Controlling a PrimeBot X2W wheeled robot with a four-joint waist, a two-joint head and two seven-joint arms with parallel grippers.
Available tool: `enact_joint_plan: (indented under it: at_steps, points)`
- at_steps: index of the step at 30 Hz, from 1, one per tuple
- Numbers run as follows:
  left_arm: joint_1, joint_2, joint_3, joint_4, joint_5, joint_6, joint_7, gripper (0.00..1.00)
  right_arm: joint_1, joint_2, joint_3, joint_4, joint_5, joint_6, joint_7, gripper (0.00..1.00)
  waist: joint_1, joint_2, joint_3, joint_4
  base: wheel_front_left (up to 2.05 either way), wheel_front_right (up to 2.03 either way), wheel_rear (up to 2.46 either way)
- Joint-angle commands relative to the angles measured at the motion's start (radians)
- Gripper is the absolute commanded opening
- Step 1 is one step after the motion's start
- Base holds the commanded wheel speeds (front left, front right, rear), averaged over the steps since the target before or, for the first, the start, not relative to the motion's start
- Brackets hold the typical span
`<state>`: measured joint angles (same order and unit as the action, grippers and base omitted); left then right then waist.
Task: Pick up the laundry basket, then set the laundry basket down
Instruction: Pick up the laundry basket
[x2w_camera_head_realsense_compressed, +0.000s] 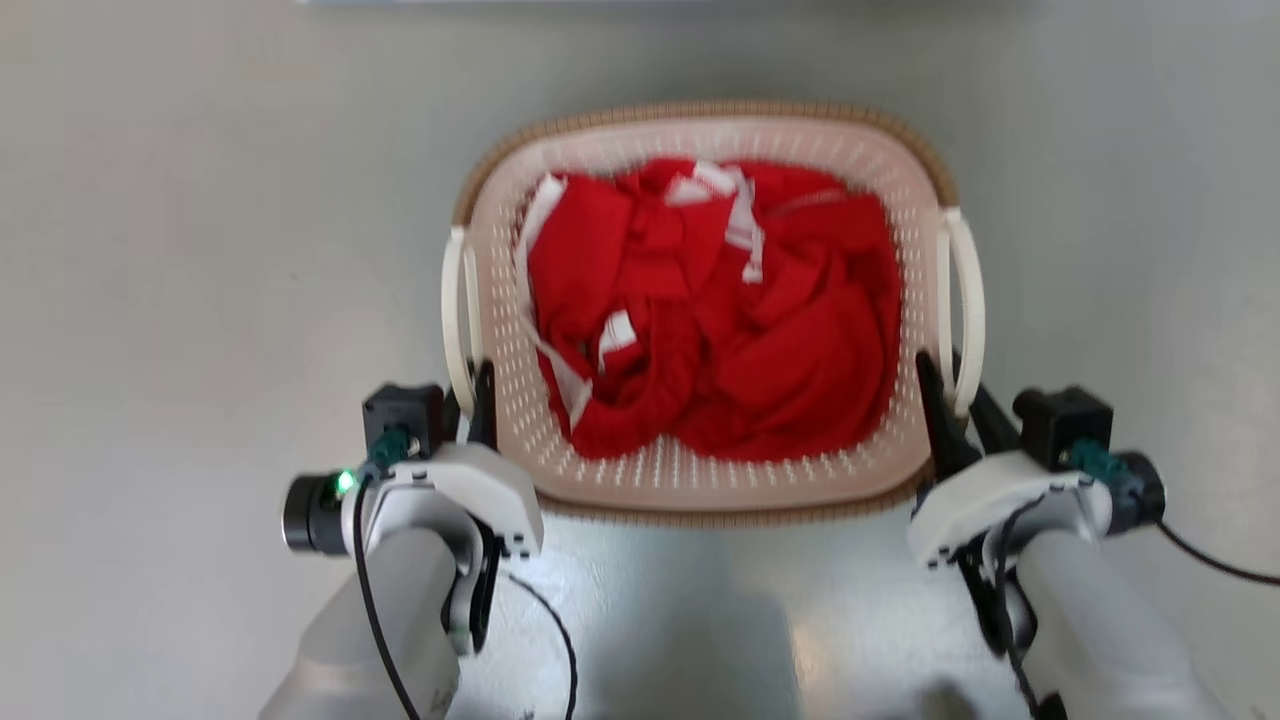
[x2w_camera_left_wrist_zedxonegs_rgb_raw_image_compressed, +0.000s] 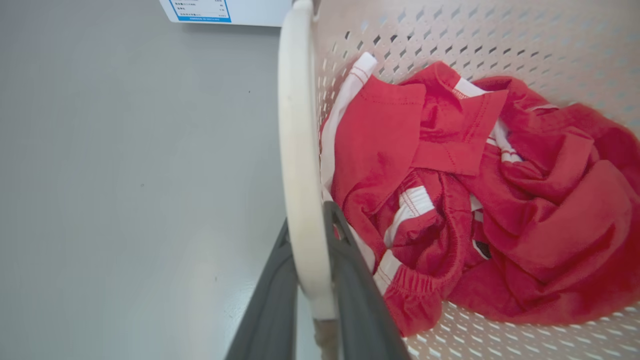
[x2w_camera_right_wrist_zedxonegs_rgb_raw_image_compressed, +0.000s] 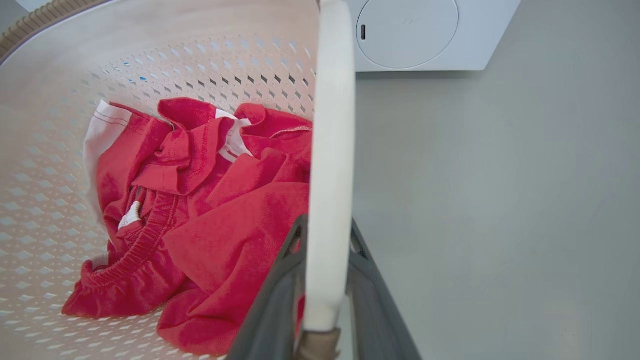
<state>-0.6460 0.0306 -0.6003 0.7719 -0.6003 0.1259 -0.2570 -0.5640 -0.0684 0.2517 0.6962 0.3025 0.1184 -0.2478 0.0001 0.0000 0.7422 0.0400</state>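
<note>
Our left gripper (x2w_camera_head_realsense_compressed: 470, 395) has its jaws clamped on the left loop handle (x2w_camera_left_wrist_zedxonegs_rgb_raw_image_compressed: 299, 150) of the laundry basket (x2w_camera_head_realsense_compressed: 700, 480), and our right gripper (x2w_camera_head_realsense_compressed: 955, 392) grips the right loop handle (x2w_camera_right_wrist_zedxonegs_rgb_raw_image_compressed: 327, 150) the same way. The basket holds red clothes (x2w_camera_head_realsense_compressed: 720, 320) and sits between our arms over the grey floor (x2w_camera_head_realsense_compressed: 200, 250), with a white washer (x2w_camera_right_wrist_zedxonegs_rgb_raw_image_compressed: 415, 35) beyond it. We cannot tell whether it touches the floor.

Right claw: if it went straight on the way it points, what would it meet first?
Probably the basket's white handle, now between its fingers; farther on the floor, though depth is unclear.
</note>
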Motion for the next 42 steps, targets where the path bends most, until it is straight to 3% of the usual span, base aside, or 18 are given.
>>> enact_joint_plan:
  at_steps: [1, 12, 26, 31, 42]
  points:
    - [0.031, 0.02, 0.006, 0.003, -0.016, -0.002, -0.005, 0.0, 0.059, 0.018, 0.041, -0.011, -0.013, 0.012, -0.014, 0.0, -0.0001, 0.0, -0.076, 0.007, 0.0, 0.0, 0.0]
    - [0.089, 0.02, -0.125, 0.131, -0.126, -0.013, 0.018, 0.0, 0.174, 0.018, 0.076, 0.045, -0.001, 0.012, -0.014, 0.0, -0.0001, 0.0, -0.297, 0.007, 0.0, 0.0, 0.0]
    - [0.208, 0.02, -0.259, 0.197, -0.222, -0.006, 0.077, 0.0, 0.311, 0.018, 0.126, 0.173, 0.061, 0.012, -0.014, 0.0, -0.0001, 0.0, -0.539, 0.019, 0.0, 0.0, 0.0]
    - [0.24, 0.02, -0.289, 0.202, -0.244, 0.0, 0.083, 0.0, 0.344, 0.018, 0.13, 0.217, 0.151, 0.012, -0.014, 0.0, -0.0001, 0.0, -0.594, 0.019, 0.0, 0.0, 0.0]
    - [0.26, 0.02, -0.32, 0.209, -0.279, 0.01, 0.087, 0.0, 0.343, 0.018, 0.167, 0.269, 0.261, 0.012, -0.014, 0.0, -0.0001, 0.0, -0.606, 0.0, 0.0, 0.0, 0.0]
